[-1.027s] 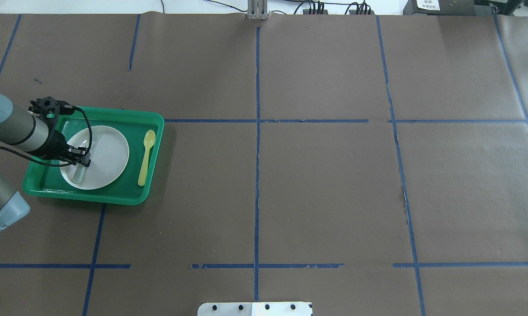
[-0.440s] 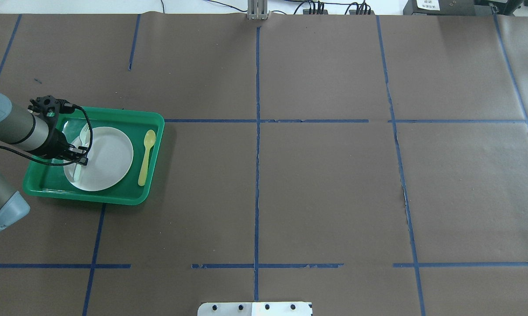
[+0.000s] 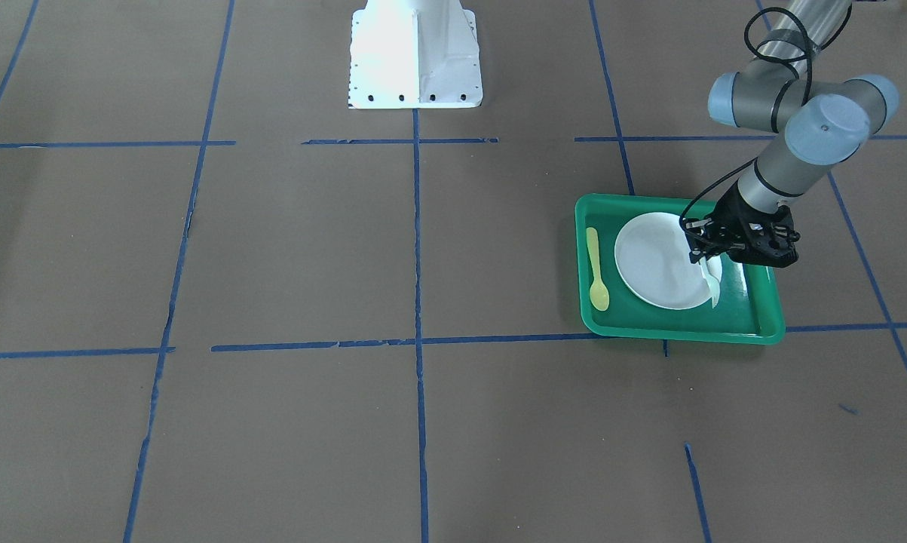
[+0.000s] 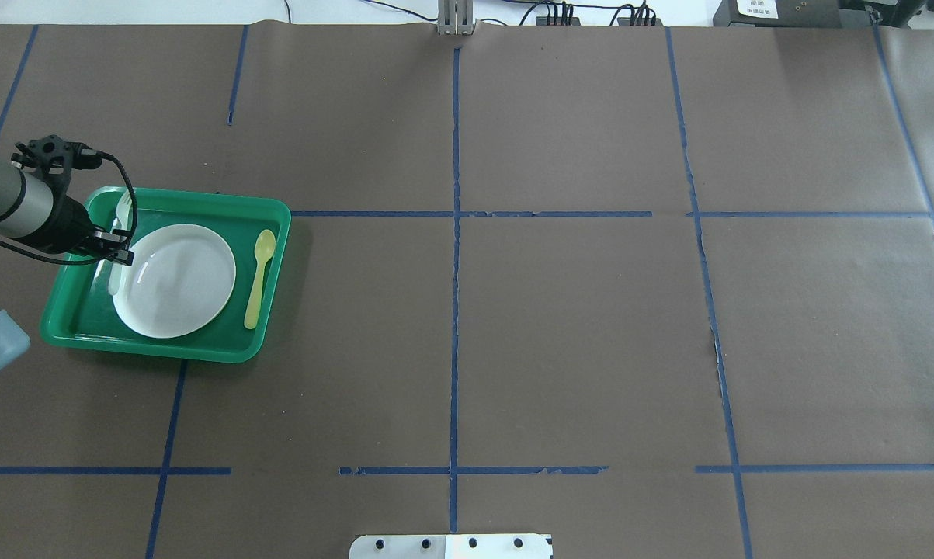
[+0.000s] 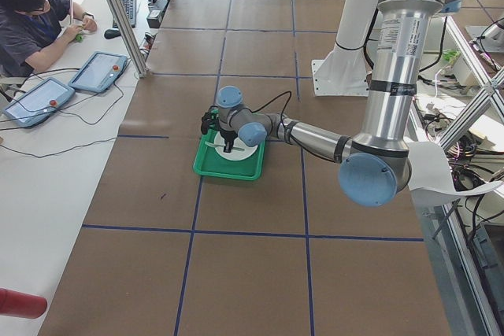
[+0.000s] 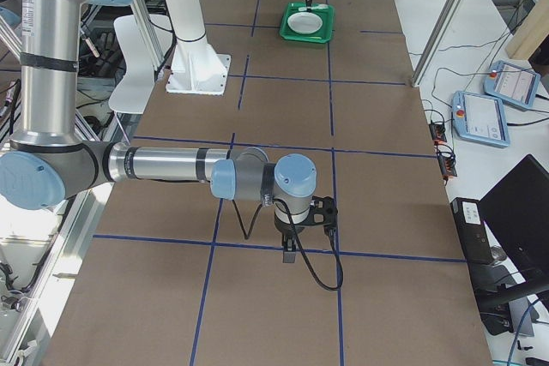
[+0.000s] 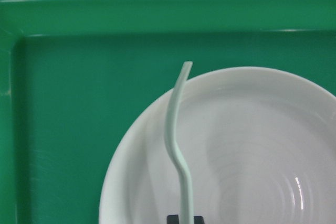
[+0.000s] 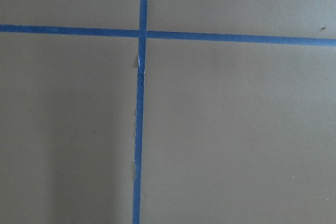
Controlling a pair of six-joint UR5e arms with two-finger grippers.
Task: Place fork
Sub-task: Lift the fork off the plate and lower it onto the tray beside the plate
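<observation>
My left gripper (image 4: 116, 250) is shut on the pale whitish fork (image 4: 122, 208) and holds it over the left side of the green tray (image 4: 164, 351), at the left rim of the white plate (image 4: 179, 272). In the front-facing view the gripper (image 3: 704, 255) holds the fork (image 3: 714, 287) just beside the plate (image 3: 657, 260). The left wrist view shows the fork (image 7: 176, 129) edge-on, reaching out over the plate's rim (image 7: 126, 145) above the tray floor (image 7: 79, 103). My right gripper (image 6: 292, 255) hangs over bare table far from the tray; I cannot tell whether it is open or shut.
A yellow spoon (image 4: 259, 272) lies in the tray to the right of the plate. The table is brown paper with blue tape lines (image 4: 454, 233). The robot's white base (image 3: 414, 53) stands at the near edge. An operator (image 5: 31, 17) sits at a side desk.
My left gripper has carried the fork leftward and away from me, from over the plate's left part to the tray strip beside the plate. The plate has shifted slightly right.
</observation>
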